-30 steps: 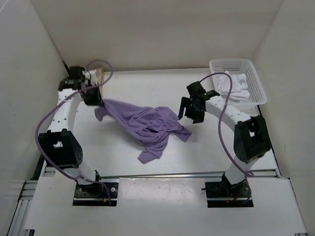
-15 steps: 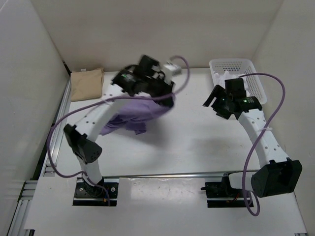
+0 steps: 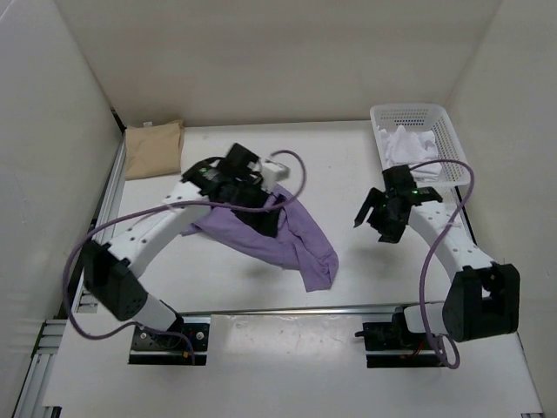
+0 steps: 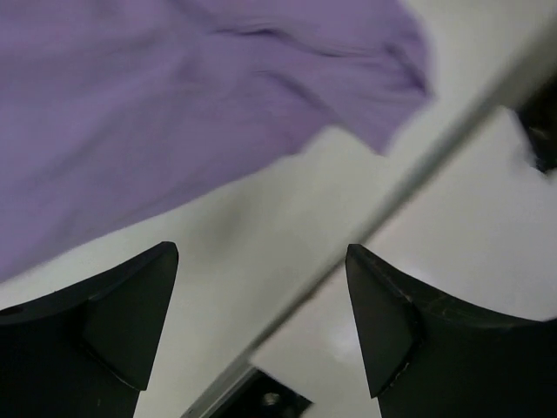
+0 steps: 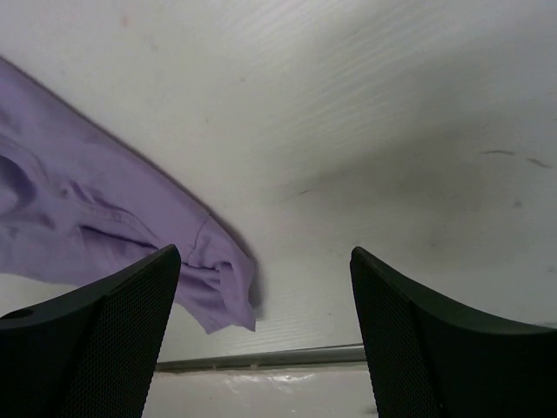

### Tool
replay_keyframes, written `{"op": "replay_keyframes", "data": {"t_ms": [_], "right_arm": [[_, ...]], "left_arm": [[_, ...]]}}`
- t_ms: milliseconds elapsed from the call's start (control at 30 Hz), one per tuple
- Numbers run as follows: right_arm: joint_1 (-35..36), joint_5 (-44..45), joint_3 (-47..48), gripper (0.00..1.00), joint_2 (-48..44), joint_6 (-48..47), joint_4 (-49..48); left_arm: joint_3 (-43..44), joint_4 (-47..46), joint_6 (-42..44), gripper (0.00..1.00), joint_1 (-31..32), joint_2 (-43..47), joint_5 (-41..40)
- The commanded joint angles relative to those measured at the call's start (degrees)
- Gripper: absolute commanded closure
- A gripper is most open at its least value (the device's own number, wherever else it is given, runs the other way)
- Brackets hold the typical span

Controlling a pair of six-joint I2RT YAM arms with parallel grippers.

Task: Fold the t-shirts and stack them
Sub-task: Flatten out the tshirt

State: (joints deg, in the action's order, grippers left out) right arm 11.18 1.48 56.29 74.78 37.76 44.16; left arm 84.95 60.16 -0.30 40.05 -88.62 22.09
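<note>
Far left corner of the desk (image 3: 348, 165): tan t-shirt (image 3: 154, 148), folded into a compact block, lying flat close to the left wall. Well apart from the other cloth.

Left arm reaches out from its base toward the middle of the desk. Left gripper (image 3: 261, 212) sits over the far part of the lavender t-shirt (image 3: 283, 242). In the wrist view, left gripper (image 4: 261, 252) has its fingers (image 4: 130, 305) spread wide, with no cloth between them. Purple fabric fills the upper left of that view, and pale desk surface shows in the gap. That view is blurred, and I cannot tell whether a finger touches the shirt.

The lavender t-shirt is in the middle of the desk, a little left of centre, unfolded and rumpled. It runs from under the left wrist down to a loose end near the front edge.

Right of centre: right gripper (image 3: 376, 218) is above bare desk, just beside the shirt's right edge but clear of it. In its wrist view, right gripper (image 5: 261, 257) stands wide apart and holds nothing. A corner of the lavender t-shirt (image 5: 104, 226) lies at lower left.

Far right corner: white perforated basket (image 3: 444, 122), with the white t-shirt (image 3: 409, 146) bunched inside it, unfolded.
</note>
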Motion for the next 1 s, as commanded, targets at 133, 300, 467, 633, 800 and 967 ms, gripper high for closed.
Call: {"op": "replay_keyframes", "data": {"t_ms": [133,300,467,633,800,967], "right_arm": [[22.1,4.7,3.3,0.17,8.1,-4.2,-2.4],[29.8,5.0,5.7,0.19,14.1,0.8,1.0],[30.3,9.0,-0.5,0.14,13.3,7.8,2.3],[29.8,3.1,-2.1,0.14,15.1,6.5,-1.5],[29.8,-4.8,-2.7,0.38,19.5,4.8,-6.4],[27.8,-9.2,3.0,0.92,17.6,1.5,-9.2]], "left_arm": [[-19.8,-10.4,0.3,0.12,-14.0,7.5,-17.8],[-28.0,-14.2,0.3,0.1,-21.9,9.1,-15.5],[-29.8,-15.5,0.3,0.1,-24.8,7.3,-14.4],[-30.3,-16.0,0.3,0.08,-24.8,5.2,-13.3],[-29.7,-16.0,0.3,0.08,-24.8,4.7,-13.3],[-30.2,-16.0,0.3,0.08,-24.8,6.4,-13.8]]}}
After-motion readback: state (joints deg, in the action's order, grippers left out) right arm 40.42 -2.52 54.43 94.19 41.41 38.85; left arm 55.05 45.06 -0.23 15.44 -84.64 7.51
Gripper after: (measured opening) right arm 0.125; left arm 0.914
